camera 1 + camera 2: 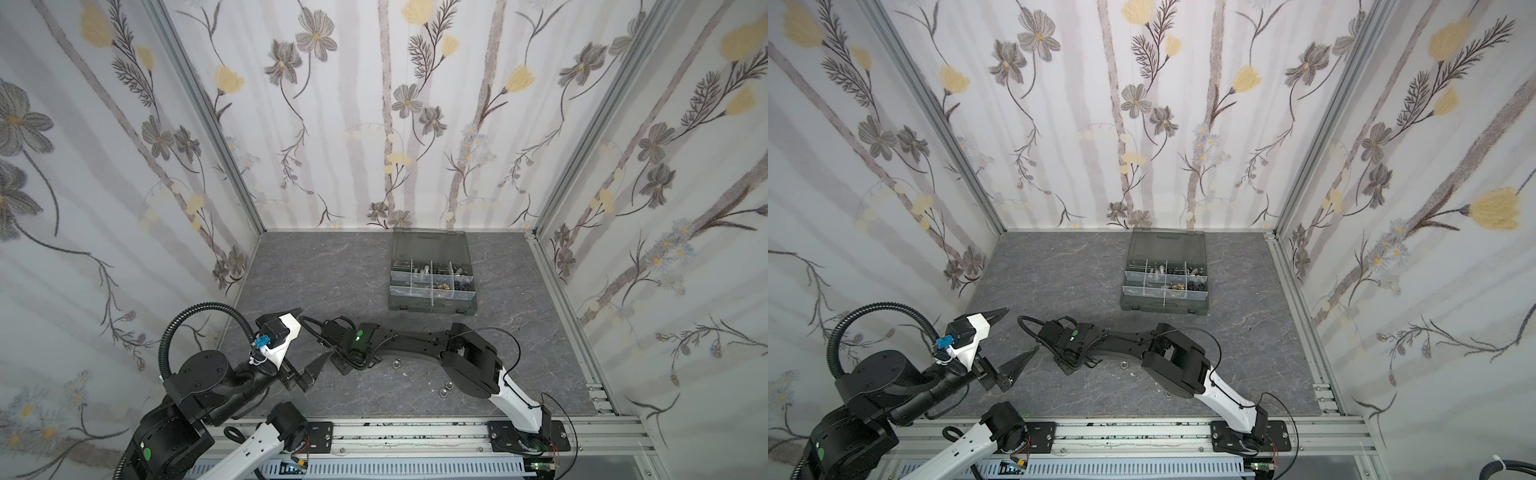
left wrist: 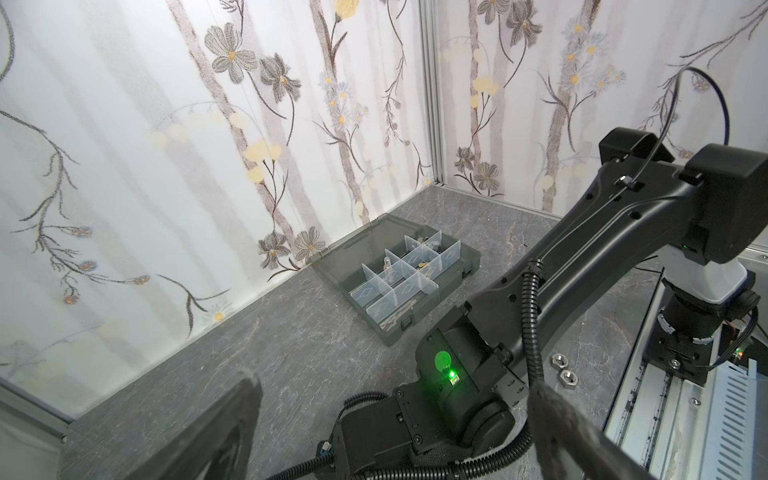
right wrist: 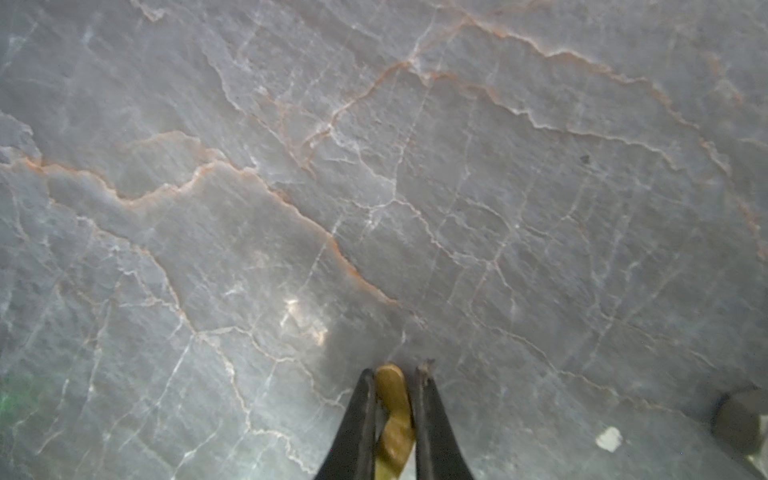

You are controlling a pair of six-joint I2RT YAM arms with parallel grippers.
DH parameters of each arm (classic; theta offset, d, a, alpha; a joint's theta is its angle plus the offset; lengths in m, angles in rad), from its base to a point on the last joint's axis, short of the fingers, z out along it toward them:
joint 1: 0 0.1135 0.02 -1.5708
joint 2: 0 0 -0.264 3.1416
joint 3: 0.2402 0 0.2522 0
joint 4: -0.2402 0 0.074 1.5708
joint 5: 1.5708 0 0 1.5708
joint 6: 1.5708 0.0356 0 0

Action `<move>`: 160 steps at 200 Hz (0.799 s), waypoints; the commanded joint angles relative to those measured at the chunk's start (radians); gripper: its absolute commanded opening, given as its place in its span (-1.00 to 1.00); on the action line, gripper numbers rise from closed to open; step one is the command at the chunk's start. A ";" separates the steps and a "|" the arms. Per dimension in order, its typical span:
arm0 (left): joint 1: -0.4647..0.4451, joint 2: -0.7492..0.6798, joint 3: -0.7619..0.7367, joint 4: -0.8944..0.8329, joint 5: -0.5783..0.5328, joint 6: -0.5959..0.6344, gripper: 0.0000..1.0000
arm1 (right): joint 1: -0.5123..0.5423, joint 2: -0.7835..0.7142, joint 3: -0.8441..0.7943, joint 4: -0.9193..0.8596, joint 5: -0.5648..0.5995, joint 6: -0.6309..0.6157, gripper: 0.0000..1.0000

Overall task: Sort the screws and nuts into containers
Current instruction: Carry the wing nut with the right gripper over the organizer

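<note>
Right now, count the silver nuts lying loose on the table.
3: one nut beside the right arm, two nuts together by its elbow. Others may hide under that arm.

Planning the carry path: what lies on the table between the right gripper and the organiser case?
Nothing: in both top views only bare table separates the right gripper from the organiser case.

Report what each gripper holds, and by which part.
Right gripper pinches a brass-gold wing nut, apparently across one ear's flat faces; the exact part is unclear. Left gripper is open, holding nothing.
</note>
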 commanded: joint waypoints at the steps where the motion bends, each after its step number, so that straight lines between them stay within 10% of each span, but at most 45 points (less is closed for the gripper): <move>1: 0.000 0.007 0.002 0.014 -0.005 0.011 1.00 | -0.020 -0.043 -0.013 -0.024 0.018 -0.014 -0.81; 160: -0.002 0.027 -0.010 0.010 -0.014 0.010 1.00 | -0.609 -0.378 -0.265 0.025 0.135 -0.192 -0.73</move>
